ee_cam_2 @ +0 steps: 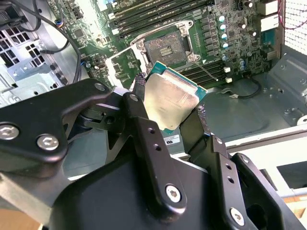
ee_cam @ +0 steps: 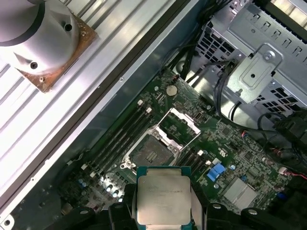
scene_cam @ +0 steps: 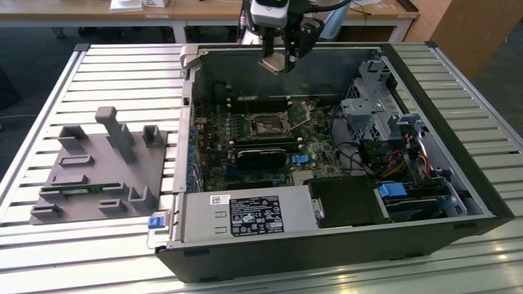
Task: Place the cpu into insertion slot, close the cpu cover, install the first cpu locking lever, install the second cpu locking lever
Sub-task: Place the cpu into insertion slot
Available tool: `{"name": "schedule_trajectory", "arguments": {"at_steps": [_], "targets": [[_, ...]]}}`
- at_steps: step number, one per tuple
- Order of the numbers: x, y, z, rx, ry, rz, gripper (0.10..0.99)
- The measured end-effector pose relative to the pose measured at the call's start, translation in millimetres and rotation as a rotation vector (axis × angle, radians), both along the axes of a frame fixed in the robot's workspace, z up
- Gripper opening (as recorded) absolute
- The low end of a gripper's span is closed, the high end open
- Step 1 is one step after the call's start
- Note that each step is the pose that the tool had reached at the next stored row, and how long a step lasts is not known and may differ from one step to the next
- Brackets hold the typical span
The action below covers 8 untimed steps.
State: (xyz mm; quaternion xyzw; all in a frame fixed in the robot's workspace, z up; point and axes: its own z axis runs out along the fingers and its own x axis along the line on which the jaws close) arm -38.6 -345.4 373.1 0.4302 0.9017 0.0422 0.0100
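My gripper (scene_cam: 282, 62) hangs above the back of the open computer case, shut on the cpu (ee_cam_2: 169, 101), a flat square chip with a dull grey metal top and a green edge. The chip also shows in the first wrist view, cpu (ee_cam: 163, 199), between the black fingers (ee_cam_2: 144, 125). Below it, on the green board, lies the insertion slot (scene_cam: 266, 127), a dark square socket with a metal rim, seen too as insertion slot (ee_cam_2: 166, 49) and insertion slot (ee_cam: 152, 153). The cpu cover (ee_cam: 180, 123) stands swung open beside the socket.
The case (scene_cam: 343, 245) lies open on a slatted metal table (scene_cam: 98, 67). A black oblong card (scene_cam: 259, 158) sits in front of the socket, a drive cage (scene_cam: 372, 113) with cables at the exterior view's right. A grey fixture block (scene_cam: 102, 168) stands at the left.
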Motion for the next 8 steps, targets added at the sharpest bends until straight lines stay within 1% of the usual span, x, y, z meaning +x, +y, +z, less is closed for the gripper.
{"name": "schedule_trajectory", "arguments": {"at_steps": [8], "targets": [[0.0,0.0,-0.2,0.0,0.0,-0.052,0.541]]}}
